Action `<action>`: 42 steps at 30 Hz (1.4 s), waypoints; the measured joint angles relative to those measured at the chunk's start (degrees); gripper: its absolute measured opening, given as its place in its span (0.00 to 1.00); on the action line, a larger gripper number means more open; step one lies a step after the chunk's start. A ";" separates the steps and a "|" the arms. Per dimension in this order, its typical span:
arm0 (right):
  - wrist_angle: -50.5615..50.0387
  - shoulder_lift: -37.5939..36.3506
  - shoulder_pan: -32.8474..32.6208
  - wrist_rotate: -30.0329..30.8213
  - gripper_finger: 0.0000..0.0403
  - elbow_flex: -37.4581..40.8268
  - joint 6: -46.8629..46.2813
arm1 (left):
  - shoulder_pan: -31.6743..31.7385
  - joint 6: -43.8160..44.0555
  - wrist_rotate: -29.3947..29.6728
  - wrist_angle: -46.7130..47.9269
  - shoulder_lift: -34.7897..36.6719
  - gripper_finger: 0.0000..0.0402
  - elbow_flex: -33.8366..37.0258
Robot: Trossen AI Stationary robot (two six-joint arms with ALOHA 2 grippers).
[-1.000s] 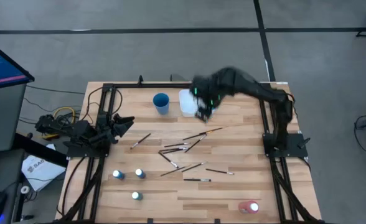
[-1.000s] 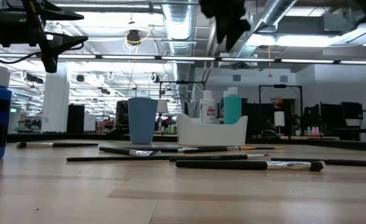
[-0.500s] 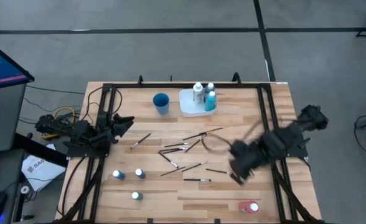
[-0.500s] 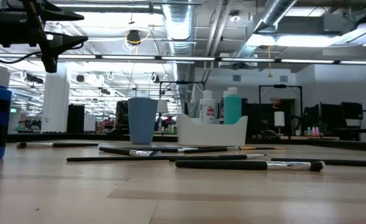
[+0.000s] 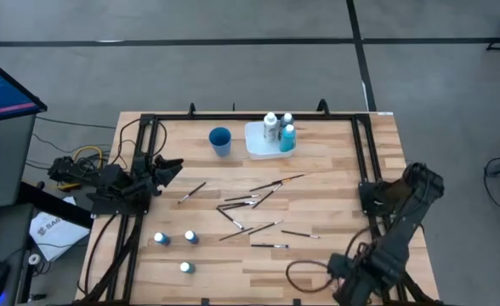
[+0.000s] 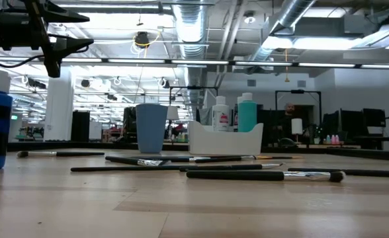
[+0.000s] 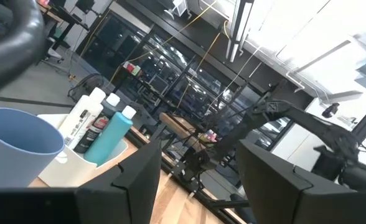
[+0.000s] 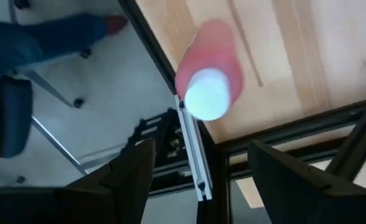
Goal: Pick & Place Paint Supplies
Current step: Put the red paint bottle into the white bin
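My right gripper hangs open over the table's near right corner, pointing steeply down. In its wrist view a red white-capped paint bottle stands on the wood below it, ahead of the open fingers and untouched. Three bottles, white, dark and teal, stand in the white tray. Three more bottles stand at the near left. Several paintbrushes lie flat mid-table. My left gripper waits open at the left edge, raised above the table.
A blue cup stands left of the tray at the far side. Black frame rails run along the table's sides, and one rail lies right under my right gripper. A person's leg and a chair show beyond the near right corner.
My right gripper has swung from above the white tray at the far side across to the near right corner, sinking a little, tipping steeper downward and turning about. It has stayed open with nothing in it. The bottles in the tray now show uncovered.
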State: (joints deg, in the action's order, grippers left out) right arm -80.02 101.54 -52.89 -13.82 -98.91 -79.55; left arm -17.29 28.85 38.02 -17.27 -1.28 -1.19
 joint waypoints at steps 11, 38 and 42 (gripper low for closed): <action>-4.03 1.30 -3.01 4.58 0.62 0.00 0.02 | -0.01 0.01 -0.04 -0.03 0.00 0.50 0.00; -0.39 0.79 -4.87 17.02 0.62 0.00 7.56 | -0.01 -0.05 -0.07 -0.40 0.00 0.50 0.00; 0.21 0.84 -5.03 17.37 0.62 0.01 7.71 | 0.01 -0.05 -0.07 -0.40 0.00 0.50 0.00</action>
State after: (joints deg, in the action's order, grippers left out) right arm -79.81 102.38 -57.92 3.55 -98.91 -71.84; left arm -17.28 28.80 37.95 -17.67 -1.28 -1.19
